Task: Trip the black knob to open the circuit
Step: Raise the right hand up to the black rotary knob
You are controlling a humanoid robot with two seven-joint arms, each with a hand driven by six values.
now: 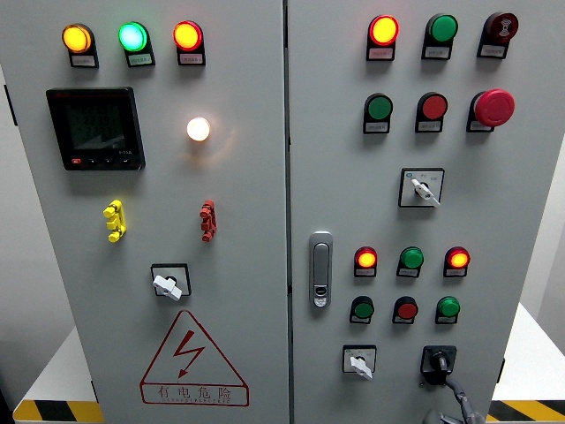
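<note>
The black knob (439,359) sits low on the right door of the cabinet (265,221). The right robot hand (452,399) reaches up, fingers touching its underside; whether they grip it, I cannot tell. It looks small, hard and stiff: pinch its handle and twist.

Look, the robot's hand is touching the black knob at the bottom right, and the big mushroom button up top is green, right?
Not quite. The hand does reach the black knob at the bottom right, but the big mushroom button is red, not green. The head view shows it on the right-hand door, beside a flat red button and a green one.
</note>
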